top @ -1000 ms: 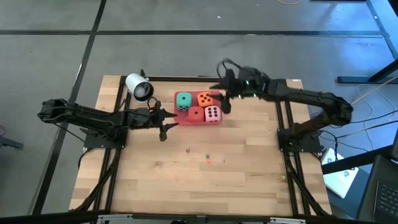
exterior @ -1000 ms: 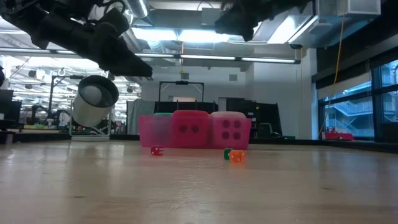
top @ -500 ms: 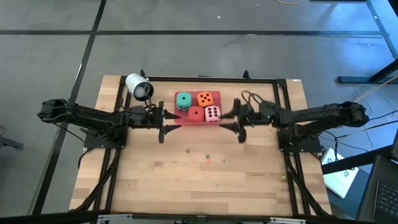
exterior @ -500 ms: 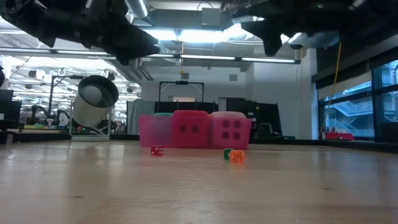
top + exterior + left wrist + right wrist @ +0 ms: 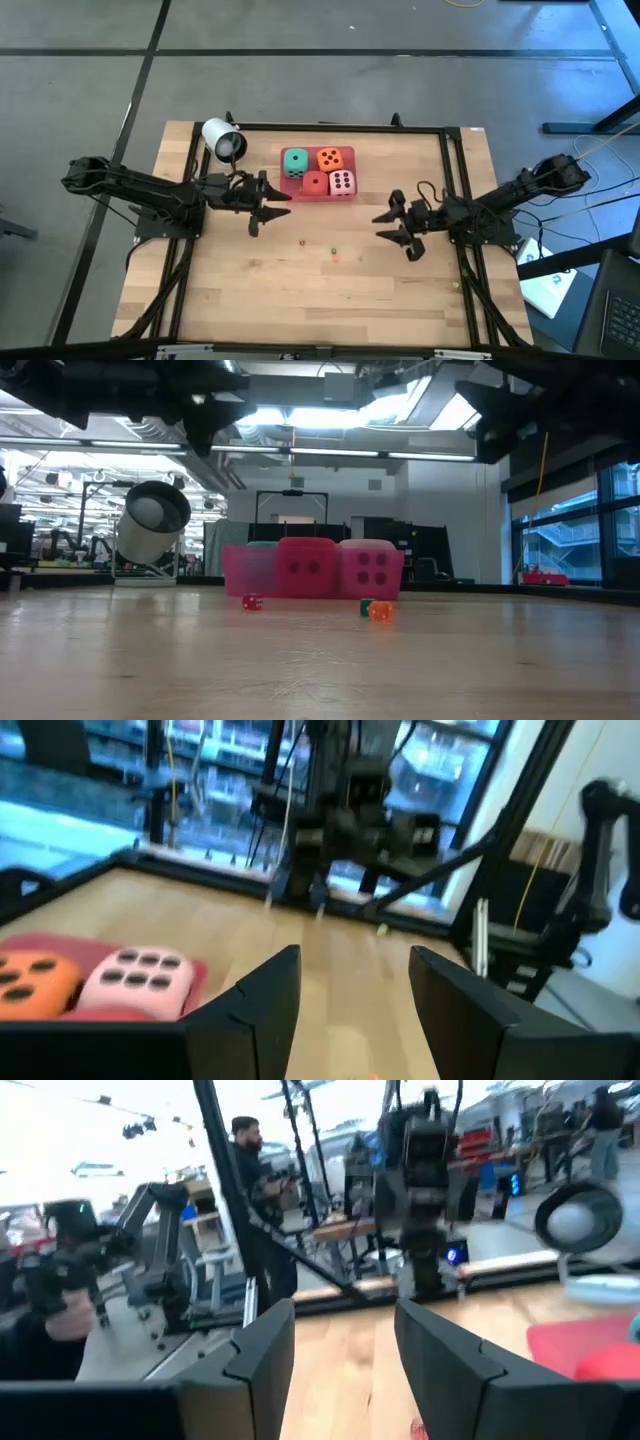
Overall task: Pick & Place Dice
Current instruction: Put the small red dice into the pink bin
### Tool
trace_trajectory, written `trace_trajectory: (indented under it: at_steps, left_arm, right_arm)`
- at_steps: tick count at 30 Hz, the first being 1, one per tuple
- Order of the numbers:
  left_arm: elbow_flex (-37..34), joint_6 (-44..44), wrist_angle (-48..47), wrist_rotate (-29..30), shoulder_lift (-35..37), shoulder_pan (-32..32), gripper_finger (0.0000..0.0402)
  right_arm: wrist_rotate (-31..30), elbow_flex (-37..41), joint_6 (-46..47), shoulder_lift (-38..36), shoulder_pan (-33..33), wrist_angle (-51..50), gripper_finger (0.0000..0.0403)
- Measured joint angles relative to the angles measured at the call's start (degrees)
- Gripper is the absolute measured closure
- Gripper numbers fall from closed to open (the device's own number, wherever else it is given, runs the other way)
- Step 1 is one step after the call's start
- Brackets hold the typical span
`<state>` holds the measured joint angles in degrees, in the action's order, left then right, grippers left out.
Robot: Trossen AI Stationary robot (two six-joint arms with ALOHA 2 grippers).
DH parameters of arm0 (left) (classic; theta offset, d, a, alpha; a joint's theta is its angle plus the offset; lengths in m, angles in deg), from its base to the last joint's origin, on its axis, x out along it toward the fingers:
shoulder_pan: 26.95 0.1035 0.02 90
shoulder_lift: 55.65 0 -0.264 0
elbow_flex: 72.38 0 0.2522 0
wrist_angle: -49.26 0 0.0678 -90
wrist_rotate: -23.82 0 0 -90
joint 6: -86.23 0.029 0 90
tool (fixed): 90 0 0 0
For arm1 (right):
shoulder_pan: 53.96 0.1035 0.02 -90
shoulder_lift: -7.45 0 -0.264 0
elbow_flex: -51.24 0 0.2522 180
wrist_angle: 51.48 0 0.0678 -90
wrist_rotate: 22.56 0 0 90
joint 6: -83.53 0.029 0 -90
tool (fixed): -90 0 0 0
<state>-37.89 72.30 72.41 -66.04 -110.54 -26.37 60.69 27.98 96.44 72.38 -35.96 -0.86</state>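
All 4 big dice are sitting packed together on the pink tray (image 5: 297, 190) near the table's far edge: the teal die (image 5: 295, 162) and the orange die (image 5: 330, 158) are lying in the back row, the red die (image 5: 315, 184) and the pink die (image 5: 342, 182) in the front row. The left gripper (image 5: 272, 204) is hovering just beside the tray's left front corner, its fingers standing parted with a clear gap and nothing between them – its wrist view is showing the pink and orange dice off to one side. The right gripper (image 5: 393, 227) is hanging over bare wood, well apart from the tray on the right, and its fingers are likewise standing open and holding nothing. A white lamp (image 5: 224, 140) is standing at the far left of the table. 3 tiny dice (image 5: 334, 251) are lying scattered on the wood in front of the tray. A person (image 5: 244, 1140) is standing in the room beyond the table.
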Motion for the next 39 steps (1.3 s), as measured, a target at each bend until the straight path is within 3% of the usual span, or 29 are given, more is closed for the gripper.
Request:
trace_trajectory:
  at_steps: [6, 14, 27, 33, 39]
  left_arm:
    - [0.00, 0.02, 6.48, 4.64, 0.00, -3.51, 0.0219]
    - [0.00, -0.80, 7.54, 10.87, -0.58, -6.72, 0.0219]
    - [0.00, -1.92, 12.83, 10.76, -6.43, -7.78, 0.0219]
    - [0.00, 1.48, 17.01, 10.65, -8.22, -7.72, 0.0219]
    - [0.00, 3.45, 17.40, 8.83, -8.28, -7.72, 0.0219]
  right_arm:
    - [1.61, 0.09, -0.16, 0.01, 1.86, -3.23, 0.0229]
    - [1.44, 0.09, -0.28, 0.00, 2.09, -3.31, 0.0229]
    - [-0.33, 0.09, -0.63, 0.02, 1.69, -3.14, 0.0229]
    - [-0.35, -1.40, -4.70, 0.02, 0.52, -3.17, 0.0229]
    - [0.27, -5.48, -9.00, 0.02, -1.28, -9.62, 0.0229]
